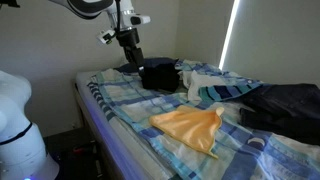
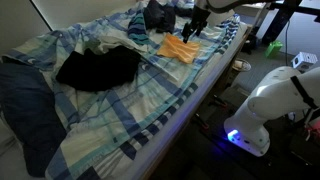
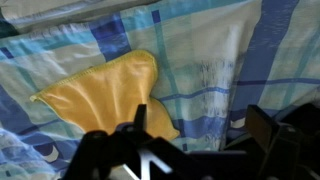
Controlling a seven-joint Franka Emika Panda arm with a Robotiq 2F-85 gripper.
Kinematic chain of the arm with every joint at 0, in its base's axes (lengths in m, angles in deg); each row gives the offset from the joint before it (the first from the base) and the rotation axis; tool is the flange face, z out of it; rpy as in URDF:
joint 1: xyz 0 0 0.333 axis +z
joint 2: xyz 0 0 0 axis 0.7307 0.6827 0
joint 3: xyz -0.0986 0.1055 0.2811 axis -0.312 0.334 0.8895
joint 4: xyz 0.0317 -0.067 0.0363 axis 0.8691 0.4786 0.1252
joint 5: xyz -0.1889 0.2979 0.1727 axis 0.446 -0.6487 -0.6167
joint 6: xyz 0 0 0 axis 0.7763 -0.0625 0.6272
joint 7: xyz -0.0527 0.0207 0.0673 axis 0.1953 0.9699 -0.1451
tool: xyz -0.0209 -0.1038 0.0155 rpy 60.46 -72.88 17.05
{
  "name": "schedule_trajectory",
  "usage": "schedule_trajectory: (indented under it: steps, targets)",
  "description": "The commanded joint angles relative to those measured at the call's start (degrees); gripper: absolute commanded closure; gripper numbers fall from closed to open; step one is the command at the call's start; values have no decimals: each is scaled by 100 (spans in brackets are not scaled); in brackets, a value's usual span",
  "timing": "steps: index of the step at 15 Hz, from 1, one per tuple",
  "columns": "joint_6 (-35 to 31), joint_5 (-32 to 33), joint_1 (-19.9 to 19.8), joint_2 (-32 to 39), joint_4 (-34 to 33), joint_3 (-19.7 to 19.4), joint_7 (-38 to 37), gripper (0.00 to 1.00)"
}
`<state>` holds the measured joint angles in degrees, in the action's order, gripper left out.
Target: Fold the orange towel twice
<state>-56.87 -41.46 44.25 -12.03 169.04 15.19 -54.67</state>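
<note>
- The orange towel lies loose on the plaid sheet, close to the near edge of the bed and right of middle in an exterior view. Nothing is resting on it.
- Its outline reads to me as a wedge, broad on the right and narrowing to a point at the left. I cannot tell from here whether a fold is already in it.
- In the wrist view the towel fills the left half. Its long axis runs from left to lower right, with bare sheet to its right.
- The gripper hangs above the bed, not touching the towel. It sits farther back and to the left, over bare sheet.
- Its jaws are spread wide and hold nothing. In the wrist view the fingers stand at either side of the lower frame.
- My next move turns on this: the towel lies nearer and to the right of the gripper. I judge I must come forward and down onto one corner, then carry that corner across the towel's short way.
</note>
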Motion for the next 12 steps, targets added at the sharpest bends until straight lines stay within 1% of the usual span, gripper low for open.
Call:
schedule_trajectory:
  steps: [1, 9, 12]
  targets:
    - [11, 11, 16, 3, -10, -15, -9, 0]
    - [-99, 32, 30, 170, -146, 127, -171, 0]
    - [-120, 40, 63, 196, -160, 140, -91, 0]
